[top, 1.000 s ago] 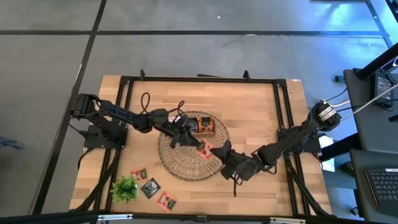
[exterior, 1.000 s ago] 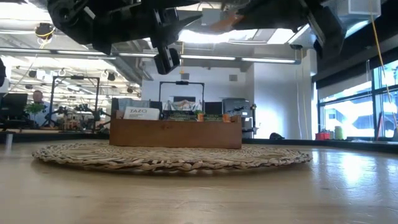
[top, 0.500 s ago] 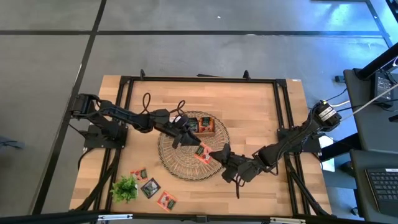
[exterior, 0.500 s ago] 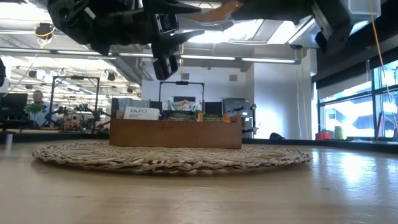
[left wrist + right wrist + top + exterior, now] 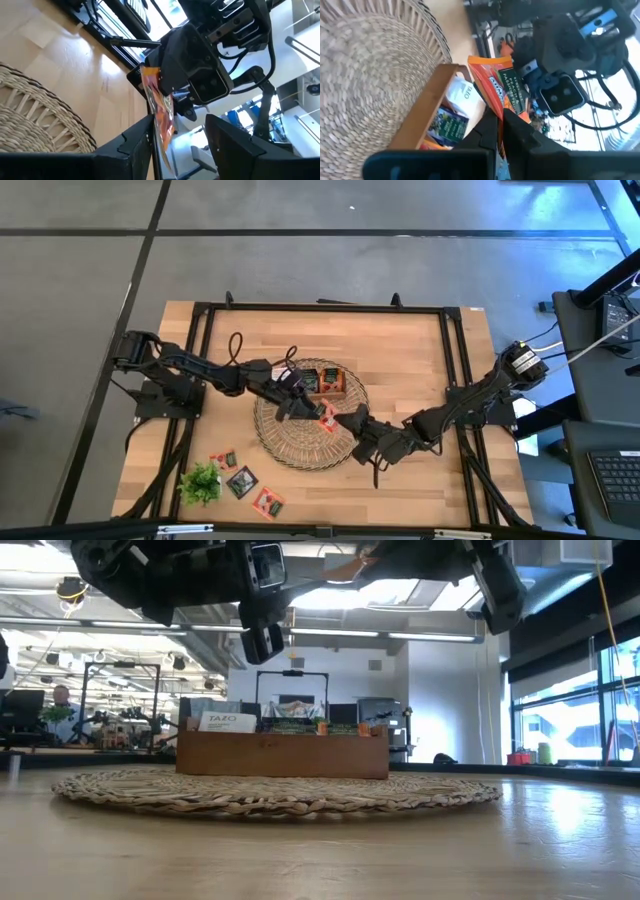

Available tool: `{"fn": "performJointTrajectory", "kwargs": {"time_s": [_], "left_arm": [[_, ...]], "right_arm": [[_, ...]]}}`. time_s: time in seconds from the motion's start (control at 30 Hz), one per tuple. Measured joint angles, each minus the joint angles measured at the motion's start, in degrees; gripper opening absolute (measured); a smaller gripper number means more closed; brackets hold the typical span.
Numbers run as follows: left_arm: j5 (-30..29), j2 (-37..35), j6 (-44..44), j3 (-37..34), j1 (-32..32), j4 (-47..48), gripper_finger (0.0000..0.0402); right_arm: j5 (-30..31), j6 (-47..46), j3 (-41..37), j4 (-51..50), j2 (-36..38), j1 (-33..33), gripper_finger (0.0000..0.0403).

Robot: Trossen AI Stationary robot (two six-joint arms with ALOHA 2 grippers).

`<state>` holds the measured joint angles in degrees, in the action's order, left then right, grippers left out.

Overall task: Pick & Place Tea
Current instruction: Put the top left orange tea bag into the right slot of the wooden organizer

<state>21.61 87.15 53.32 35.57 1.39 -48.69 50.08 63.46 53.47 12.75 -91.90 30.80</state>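
One orange sachet [image 5: 160, 107] is pinched edge-up in the closed right hand [image 5: 338, 418] — it stands between the parted fingers of the empty left hand [image 5: 310, 406], just short of the tray [image 5: 330, 381]

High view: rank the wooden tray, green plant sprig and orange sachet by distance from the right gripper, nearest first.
1. Orange sachet: pinched in the right gripper, over the wicker mat.
2. Wooden tray: on the mat's far part.
3. Green plant sprig: near-left corner.
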Motion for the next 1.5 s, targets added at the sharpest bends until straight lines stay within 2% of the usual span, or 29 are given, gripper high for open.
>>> {"fn": "performJointTrajectory", "kwargs": {"time_s": [0.33,0.43,0.93,1.1,1.3,1.4,1.5], "left_arm": [[1.72,0.0,1.44,0.0,-0.36,0.55,0.0164],[3.48,0.0,1.44,0.0,-1.04,2.52,0.0142],[3.62,0.0,-0.36,0.0,-1.92,2.65,0.0006],[3.78,0.0,-0.53,0.0,-1.92,2.61,0.0005],[3.61,0.0,-0.69,0.0,-2.51,2.56,0.0003],[5.51,0.0,-2.77,0.9,-3.46,2.84,0.0002],[8.77,-0.04,-7.39,4.94,-4.53,7.34,0.0002]], "right_arm": [[-1.72,1.48,0.0,0.39,0.02,-0.26,0.0022],[-1.72,2.58,0.0,0.48,0.0,-0.26,0.0022],[-1.87,1.14,0.0,2.65,0.02,-0.19,0.0025],[-3.2,-0.89,0.0,2.79,0.02,-0.17,0.0075],[4.28,-5.34,0.0,1.97,0.02,1.6,0.0159],[3.95,-13.33,0.0,-4.3,0.98,3.71,0.0184],[2.98,-27.79,0.0,-17.23,3.15,5.07,0.0197]]}}
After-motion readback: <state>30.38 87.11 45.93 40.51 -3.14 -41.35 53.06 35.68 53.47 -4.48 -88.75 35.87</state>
